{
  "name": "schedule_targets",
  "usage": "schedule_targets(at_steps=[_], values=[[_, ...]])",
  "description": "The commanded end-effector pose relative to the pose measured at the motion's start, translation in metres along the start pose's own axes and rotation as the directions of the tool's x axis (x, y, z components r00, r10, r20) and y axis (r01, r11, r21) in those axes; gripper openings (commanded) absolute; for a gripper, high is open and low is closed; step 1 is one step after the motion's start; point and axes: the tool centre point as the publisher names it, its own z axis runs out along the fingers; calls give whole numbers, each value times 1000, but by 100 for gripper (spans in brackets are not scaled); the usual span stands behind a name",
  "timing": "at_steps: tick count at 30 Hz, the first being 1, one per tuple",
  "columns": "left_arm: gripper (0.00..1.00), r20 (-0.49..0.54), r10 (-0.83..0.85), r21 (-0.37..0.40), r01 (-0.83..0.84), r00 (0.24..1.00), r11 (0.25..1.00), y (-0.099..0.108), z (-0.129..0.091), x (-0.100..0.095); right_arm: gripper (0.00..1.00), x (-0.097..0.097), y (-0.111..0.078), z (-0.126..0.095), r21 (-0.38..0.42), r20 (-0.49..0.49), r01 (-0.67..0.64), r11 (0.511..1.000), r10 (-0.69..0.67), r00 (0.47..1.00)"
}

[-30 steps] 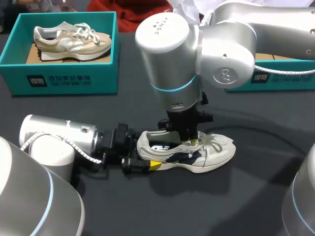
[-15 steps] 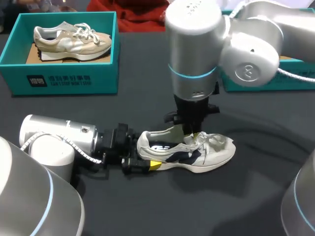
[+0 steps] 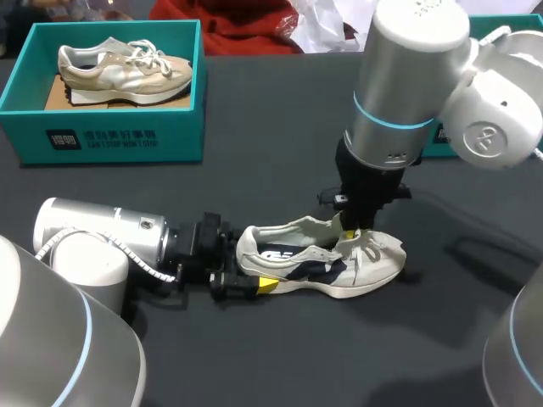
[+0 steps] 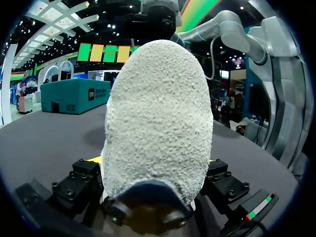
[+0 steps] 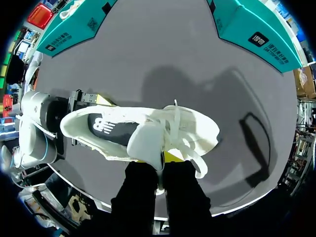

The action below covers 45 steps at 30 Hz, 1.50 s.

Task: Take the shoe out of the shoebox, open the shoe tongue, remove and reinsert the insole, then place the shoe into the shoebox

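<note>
Hard to see much of the right fingers (image 5: 141,195) from above since the wrist blocks them, and the heel (image 4: 158,123) fills the left wrist view. The white sneaker (image 3: 327,270) sits on its sole with open desk (image 3: 280,170) all around. The teal shoebox (image 3: 110,136), holding a beige shoe (image 3: 123,69), is well behind the sneaker's heel. The left fingers (image 3: 265,285) clamp that heel from both sides. The right fingers, nearly together, pinch the lifted tongue (image 5: 145,143).

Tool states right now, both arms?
Left tool: closed on the shoe, at its heel.
Right tool: closed on the tongue.
</note>
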Motion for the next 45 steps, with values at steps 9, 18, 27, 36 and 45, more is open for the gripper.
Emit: schedule_targets(at_steps=[9, 18, 27, 36, 45], values=[[0, -1, 0, -2, 0, 1000, 1000, 4, 3, 2, 0, -33, -6, -3, 15, -76, 34, 999, -33, 997], [0, -1, 0, -2, 0, 1000, 1000, 4, 3, 2, 0, -44, 0, 10, 29, -103, 98, 995, -94, 990], [0, -1, 0, -2, 0, 1000, 1000, 4, 3, 2, 0, -51, 2, 26, 28, -66, 98, 995, -96, 993], [0, -1, 0, -2, 0, 1000, 1000, 4, 3, 2, 0, -58, 4, 33, 58, 20, 50, 997, -51, 999], [0, -1, 0, -2, 0, 1000, 1000, 4, 3, 2, 31, -62, 5, 31, 49, 77, 2, 999, -6, 997]])
